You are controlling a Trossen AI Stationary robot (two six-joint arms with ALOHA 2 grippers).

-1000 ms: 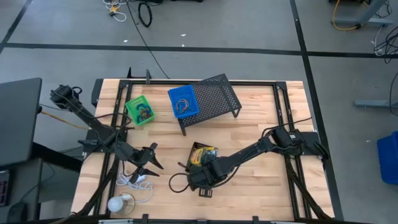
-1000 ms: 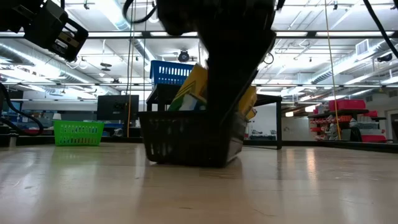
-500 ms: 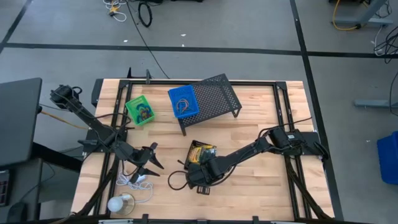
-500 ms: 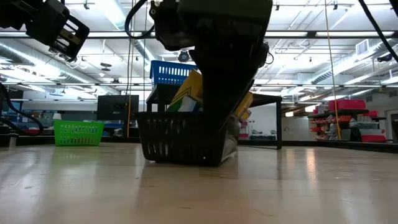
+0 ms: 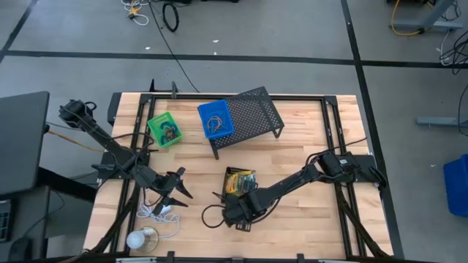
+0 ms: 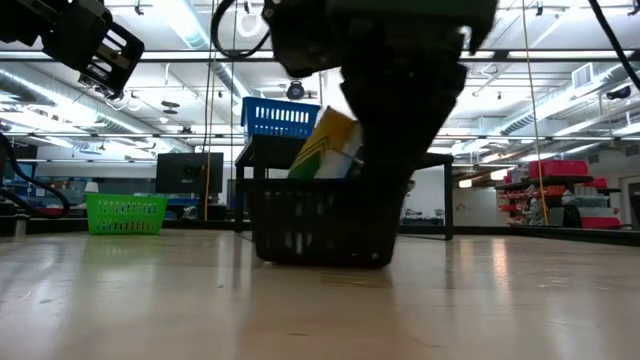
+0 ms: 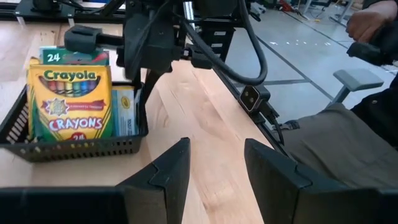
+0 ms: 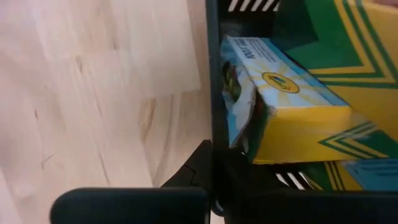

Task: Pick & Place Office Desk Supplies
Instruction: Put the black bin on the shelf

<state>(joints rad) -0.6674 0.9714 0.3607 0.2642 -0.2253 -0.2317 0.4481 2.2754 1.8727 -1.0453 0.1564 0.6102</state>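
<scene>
A black tray (image 5: 228, 191) holding yellow and green crayon boxes (image 7: 69, 102) stands on the table's near middle; it also shows in the low view (image 6: 325, 230). My right gripper (image 5: 238, 213) is shut on the tray's near wall. My left gripper (image 5: 177, 187) is open and empty to the tray's left, above the table, its fingers (image 7: 165, 174) pointing toward the tray. A green tray (image 5: 164, 130) with loops stands at the far left. A blue tray (image 5: 216, 120) with loops sits on a black mesh shelf (image 5: 256, 115). My right gripper holds the black tray by its near wall (image 8: 214, 134), one finger (image 8: 194, 167) outside the wall and the other seemingly inside. The fingers point almost straight down. The tray sits level, and its bottom rests on the table.
A white coiled cable (image 5: 157, 212) and a white ball (image 5: 137, 239) lie at the near left, just below my left gripper. A seated person (image 7: 373, 37) shows beyond the table's near edge. Bare wood lies right of the tray.
The black tray was turned a little; it still sits level and has shifted a little toward the table's right edge. My right gripper has come down slightly and shut on the tray wall.
</scene>
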